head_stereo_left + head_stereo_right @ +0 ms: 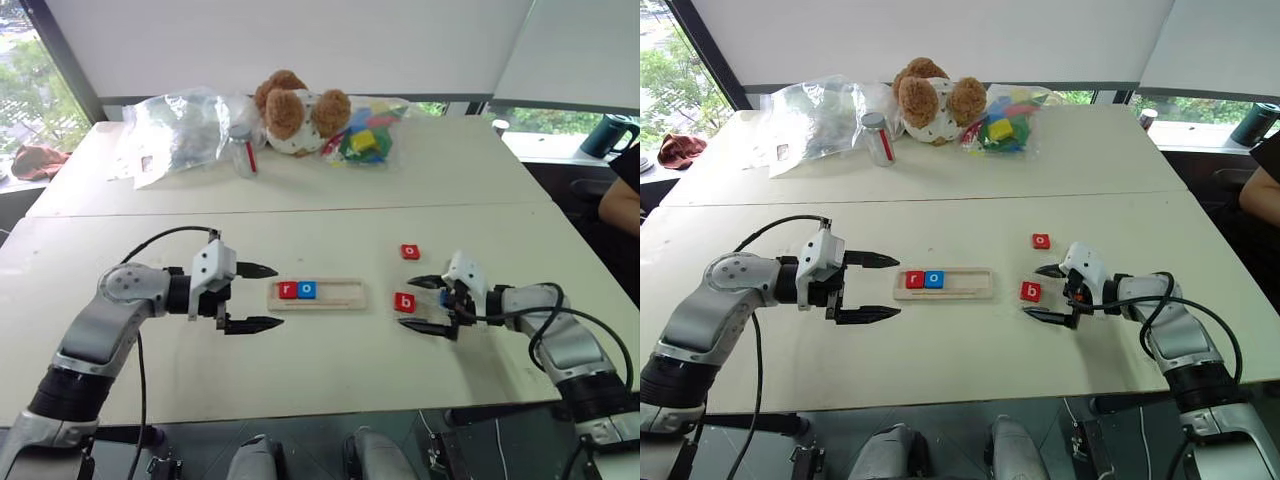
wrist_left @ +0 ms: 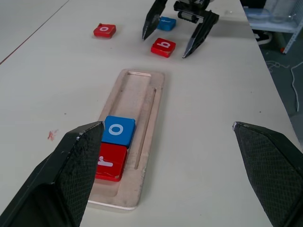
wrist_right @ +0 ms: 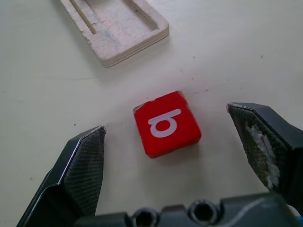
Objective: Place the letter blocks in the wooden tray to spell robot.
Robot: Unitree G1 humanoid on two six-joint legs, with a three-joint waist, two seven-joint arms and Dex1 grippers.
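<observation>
Wooden tray (image 1: 340, 297) holds red r (image 1: 288, 290), blue o (image 1: 307, 290); red b (image 1: 405, 302) lies beside it.

1. Wooden tray (image 1: 338, 297) is pale, plain wood.
2. In it, a red r tile (image 1: 287, 290) and a blue o tile (image 1: 307, 289), white letters.
3. Red b tile (image 1: 405, 302) and red o tile (image 1: 410, 251), white letters too.
4. Another blue tile (image 2: 166, 23), letter unreadable.
5. Gripper fingers (image 1: 250, 324) are black.
6. Table (image 1: 330, 215) is off-white.
7. Teddy bear (image 1: 295, 110) is brown and white.

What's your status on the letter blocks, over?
Both grippers open, left gripper by wooden tray, right gripper around red b block. Red r, blue o placed. Nothing blocking.
</observation>
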